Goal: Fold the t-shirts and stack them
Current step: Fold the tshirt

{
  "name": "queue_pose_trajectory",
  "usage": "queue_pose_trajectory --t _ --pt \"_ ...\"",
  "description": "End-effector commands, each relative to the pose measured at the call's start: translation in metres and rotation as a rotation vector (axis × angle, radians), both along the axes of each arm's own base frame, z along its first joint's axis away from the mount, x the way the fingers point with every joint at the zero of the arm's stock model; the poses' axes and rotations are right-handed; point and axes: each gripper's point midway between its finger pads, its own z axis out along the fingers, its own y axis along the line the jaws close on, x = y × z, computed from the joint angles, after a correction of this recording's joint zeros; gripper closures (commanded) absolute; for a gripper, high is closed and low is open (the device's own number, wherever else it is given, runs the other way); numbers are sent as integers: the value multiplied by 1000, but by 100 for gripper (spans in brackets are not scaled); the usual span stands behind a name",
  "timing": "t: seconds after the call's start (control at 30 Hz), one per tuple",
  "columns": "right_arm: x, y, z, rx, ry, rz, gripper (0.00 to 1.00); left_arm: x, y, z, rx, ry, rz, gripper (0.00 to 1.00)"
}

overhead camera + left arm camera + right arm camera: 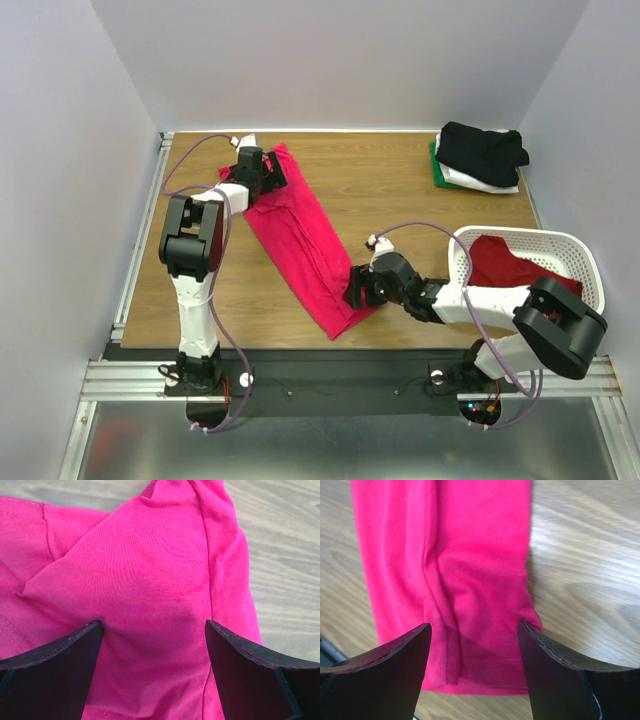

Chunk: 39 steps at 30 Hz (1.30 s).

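Left pincer (pixel 153 624) splayed over pink-red t-shirt (pixel 150 555)

Bright, even overhead light. Faint soft shadows on the desk (pixel 400 180). Pale glare on its wood in the right wrist view. Pink shirt (pixel 150 580) slightly soft close up.

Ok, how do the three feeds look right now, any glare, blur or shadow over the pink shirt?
Top external: even light, sharp, only soft shadows beside the pink-red t-shirt. Left wrist: cloth crisp, the left gripper's fingers near-black. Right wrist: pale glare streaks on the wooden table, shadow darkening the shirt's hem between the right gripper's fingers.
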Motion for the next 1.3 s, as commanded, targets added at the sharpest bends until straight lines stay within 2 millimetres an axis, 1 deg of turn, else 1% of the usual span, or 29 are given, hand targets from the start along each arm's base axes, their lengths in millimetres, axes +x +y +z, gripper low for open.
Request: queue_pose_trajectory --t 0.0,0.03,0.13,0.17,0.2,0.27,0.43,0.47,0.53,0.57,0.63,0.67,0.73,0.77,0.8,0.83,0.87,0.9,0.93,0.97,1.0,1.03,1.07,1.1,1.13,1.17,1.2,1.23,1.27 --pt "-26 8 -14 16 82 81 25 20 -13 18 -39 -43 -31 6" --pt "-28 11 -13 26 84 95 25 26 -15 25 -42 -60 -35 6" --pt "-33 20 -14 33 90 133 25 32 -28 25 -52 -62 -78 6" --pt "-37 22 -19 27 107 157 25 38 -32 29 -59 -66 -89 5" --pt "-39 25 -17 35 105 170 25 42 -33 30 -58 -70 -90 6" --pt "-44 33 -21 28 119 200 25 52 -36 35 -67 -83 -94 5" --pt "-56 50 -28 10 136 262 25 68 -43 42 -83 -96 -105 6" --pt "-58 56 -28 9 135 278 25 74 -46 46 -85 -106 -107 5" --pt "-61 61 -30 4 139 288 25 79 -46 50 -82 -112 -106 6" --pt "-63 63 -32 -3 138 293 25 85 -47 56 -82 -129 -106 5" --pt "-64 69 -28 2 126 296 25 90 -47 63 -80 -146 -105 6" --pt "-61 69 -27 -3 114 281 25 94 -48 73 -81 -169 -107 6" --pt "-58 69 -18 11 88 271 25 98 -50 88 -79 -206 -113 6" --pt "-54 68 -15 7 68 253 24 98 -51 107 -81 -243 -116 5" --pt "-52 66 -6 12 44 244 23 99 -53 120 -80 -275 -121 5" --pt "-50 63 -3 9 31 233 23 97 -54 132 -67 -300 -128 6" --pt "-45 60 0 -3 6 212 22 93 -54 159 -62 -347 -127 6" --pt "-42 59 11 12 -25 209 21 90 -58 176 -52 -383 -121 5" --pt "-40 55 13 0 -34 197 21 85 -55 189 -34 -409 -102 5" --pt "-36 51 15 -11 -56 175 20 72 -52 217 -31 -460 -92 6" --pt "-35 47 16 -21 -62 164 20 64 -48 227 -25 -483 -67 6" --pt "-32 45 19 -21 -77 150 20 53 -49 238 -34 -508 -72 6" --pt "-29 40 22 -26 -93 128 20 26 -44 247 -30 -521 -48 5" --pt "-30 36 19 -38 -94 120 20 14 -41 258 -40 -562 -28 5" --pt "-30 33 18 -43 -93 116 20 1 -31 260 -28 -571 25 5" --pt "-30 31 18 -47 -98 109 20 -30 -29 256 -28 -561 37 5" --pt "-30 28 16 -55 -98 106 20 -45 -27 254 -36 -565 61 5" --pt "-30 28 16 -58 -97 106 20 -72 -16 242 -25 -547 105 5" --pt "-30 27 15 -61 -97 105 20 -74 -18 242 -31 -547 125 5"
